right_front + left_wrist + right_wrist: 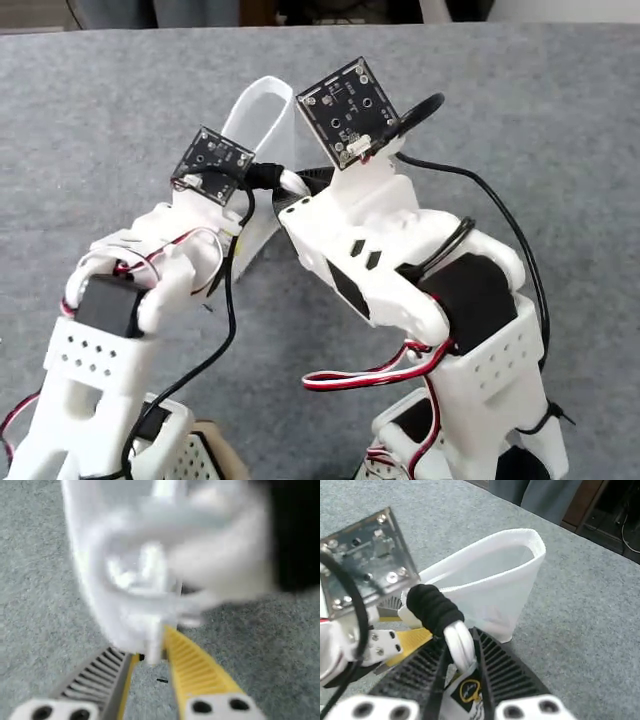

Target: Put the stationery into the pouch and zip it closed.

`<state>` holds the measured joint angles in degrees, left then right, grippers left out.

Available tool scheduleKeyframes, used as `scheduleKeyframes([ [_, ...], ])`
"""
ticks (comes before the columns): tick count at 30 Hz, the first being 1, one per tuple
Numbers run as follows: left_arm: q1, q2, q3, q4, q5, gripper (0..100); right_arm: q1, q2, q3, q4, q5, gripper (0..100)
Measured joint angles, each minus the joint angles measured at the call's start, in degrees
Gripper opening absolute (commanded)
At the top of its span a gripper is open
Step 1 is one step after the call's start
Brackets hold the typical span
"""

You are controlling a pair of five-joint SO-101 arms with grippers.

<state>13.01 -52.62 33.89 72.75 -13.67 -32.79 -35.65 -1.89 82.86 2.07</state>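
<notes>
A white translucent pouch point(262, 108) stands upright on the grey cloth, its mouth open toward the top point(492, 580). My left gripper point(150, 656) is shut on the pouch's lower edge point(125, 585), one finger point(192, 662) on each side of the fabric. My right gripper point(461, 666) is shut on a white looped item with a black wrap point(436, 609), held just beside the pouch's near end. In the high view that black-and-white item point(272, 177) sits between the two wrist cameras. What lies inside the pouch is hidden.
Grey carpet-like cloth point(520, 110) covers the table. The two arms crowd together at the pouch, and the left arm's camera board point(365, 555) is close to my right gripper. Dark furniture point(615, 510) lies beyond the far edge.
</notes>
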Motion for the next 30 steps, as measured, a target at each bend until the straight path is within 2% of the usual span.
scheduleKeyframes([
  [3,-0.09,-0.09,-4.04,4.57,2.64,37,0.0,0.0,0.0,0.0,0.0,1.2],
  [7,-0.09,-0.09,-6.59,6.77,5.89,43,0.0,0.0,-1.05,0.26,0.0,1.2],
  [20,-0.09,-0.09,-7.21,8.7,6.86,33,0.0,0.0,-4.92,1.85,0.0,1.2],
  [30,-0.09,-0.09,-7.21,3.08,6.86,33,0.0,0.0,-4.92,1.85,0.0,1.2],
])
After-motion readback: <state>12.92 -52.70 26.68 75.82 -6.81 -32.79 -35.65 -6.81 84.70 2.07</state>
